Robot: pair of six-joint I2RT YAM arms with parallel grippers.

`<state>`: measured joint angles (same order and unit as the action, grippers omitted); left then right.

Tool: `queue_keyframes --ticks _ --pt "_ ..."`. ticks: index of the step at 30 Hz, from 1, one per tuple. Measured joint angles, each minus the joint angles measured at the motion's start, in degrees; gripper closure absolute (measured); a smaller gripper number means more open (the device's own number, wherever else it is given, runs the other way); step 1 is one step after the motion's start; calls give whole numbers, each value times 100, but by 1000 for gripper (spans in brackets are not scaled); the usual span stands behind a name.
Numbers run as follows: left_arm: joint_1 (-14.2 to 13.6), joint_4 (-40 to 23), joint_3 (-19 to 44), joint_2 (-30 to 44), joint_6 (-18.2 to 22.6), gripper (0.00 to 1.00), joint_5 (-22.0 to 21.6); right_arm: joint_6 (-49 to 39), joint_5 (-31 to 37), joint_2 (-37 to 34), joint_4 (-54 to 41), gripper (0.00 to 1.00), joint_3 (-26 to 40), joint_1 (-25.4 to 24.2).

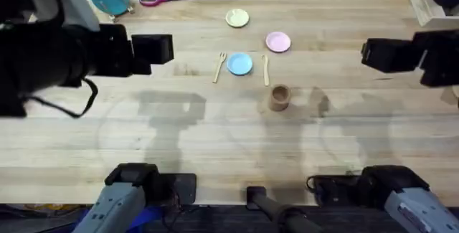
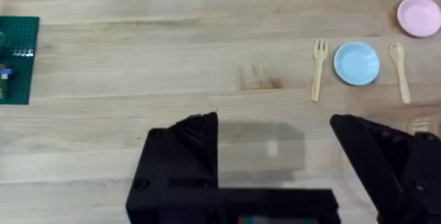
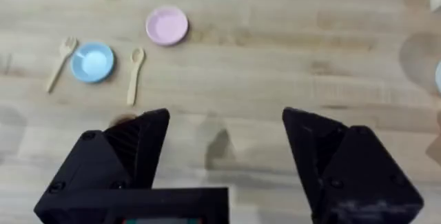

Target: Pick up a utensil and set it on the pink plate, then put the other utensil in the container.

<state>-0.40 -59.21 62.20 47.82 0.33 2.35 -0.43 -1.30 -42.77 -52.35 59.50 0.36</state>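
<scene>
Progress: nothing done yet, judging by how things lie; both utensils rest on the table (image 1: 229,140), the pink plate (image 1: 278,42) is bare and nothing shows in the container (image 1: 280,97).
Left to do: fork onto the pink plate, then spoon into the container.
Fork (image 1: 219,67): small, pale wood, short tines at the far end; lies flat just left of the blue plate (image 1: 239,64), handle pointing near and slightly left.
Spoon (image 1: 265,69): same pale wood, rounded bowl at the far end; lies flat just right of the blue plate, apart from it, with the container just near and right of its handle.
Pink plate: small, round, light pink; far and right of the blue plate, beyond the spoon.
Container: tan-brown, wood-like cylinder, standing upright.
Yellow plate (image 1: 237,18): farthest of the three, not involved.
Left gripper (image 2: 275,145): fingers spread apart, grasping nothing, raised over bare table well left of the fork.
Right gripper (image 3: 226,138): fingers likewise spread and empty, raised well right of the plates.
</scene>
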Motion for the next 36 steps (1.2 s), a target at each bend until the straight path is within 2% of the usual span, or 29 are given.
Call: queue_keyframes --ticks 8,14,25,31,36 --pt "0 -362 409 756 319 8 159 -73 0 -1260 -719 3 746 140" --pt "0 -333 445 1099 570 9 322 -163 0 -1821 -734 3 908 436" --pt "0 -135 445 1190 679 7 433 -176 0 -1955 -739 3 910 501" --pt "0 3 445 1190 693 5 688 -177 0 -1955 -739 3 912 501" --pt "-204 5 445 1203 770 6 767 -177 2 -1955 -739 3 912 501"
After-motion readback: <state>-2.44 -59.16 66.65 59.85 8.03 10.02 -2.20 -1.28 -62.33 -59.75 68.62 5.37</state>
